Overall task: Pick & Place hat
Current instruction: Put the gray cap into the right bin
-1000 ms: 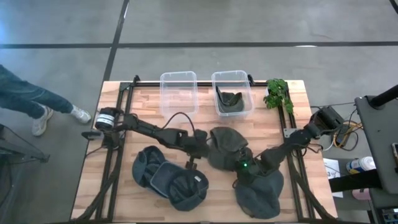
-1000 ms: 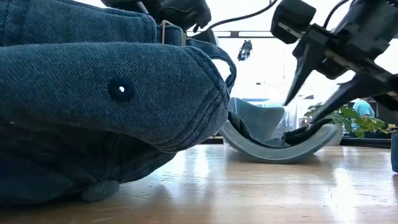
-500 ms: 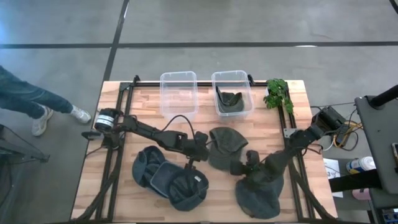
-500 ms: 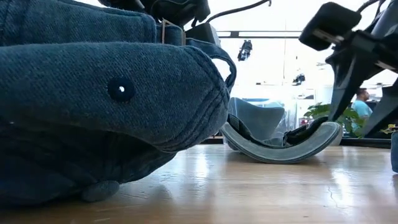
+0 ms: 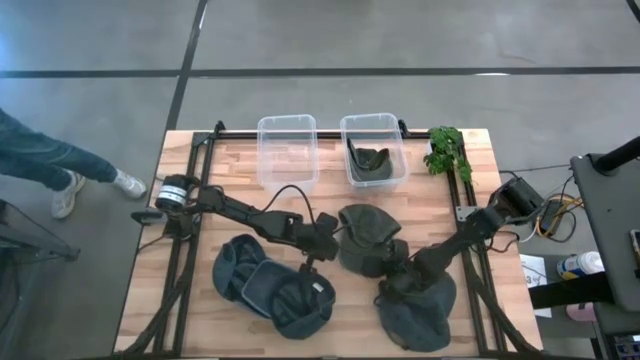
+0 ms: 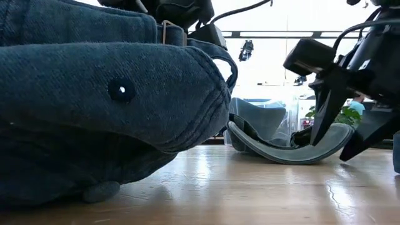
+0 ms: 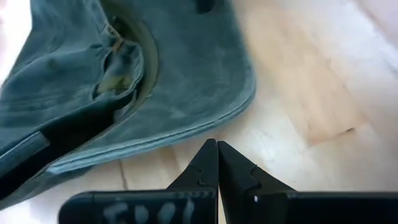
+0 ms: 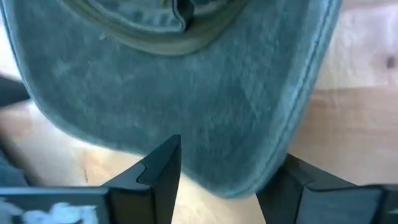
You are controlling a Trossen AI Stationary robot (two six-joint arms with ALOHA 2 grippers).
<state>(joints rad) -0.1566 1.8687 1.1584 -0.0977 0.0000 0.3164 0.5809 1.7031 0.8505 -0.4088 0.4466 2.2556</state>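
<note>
While the wooden counter (image 5: 200,165) carries every item, the largest on it is a cluster of dark hats (image 5: 272,285) at the front left, with another hat (image 5: 420,315) at the front right. Between them, near the counter's middle, lies the grey-green hat (image 5: 368,235), brim down on the wood. At the back stand two clear bins: the left bin (image 5: 287,150) and the right bin (image 5: 372,150), which holds a folded hat (image 5: 370,162). A green plant (image 5: 447,150) sits at the back right corner. The right gripper (image 8: 227,171) has its fingers spread astride the hat's brim edge. The left gripper (image 7: 217,163), fingers pressed together, rests just beside the brim's opposite edge.
</note>
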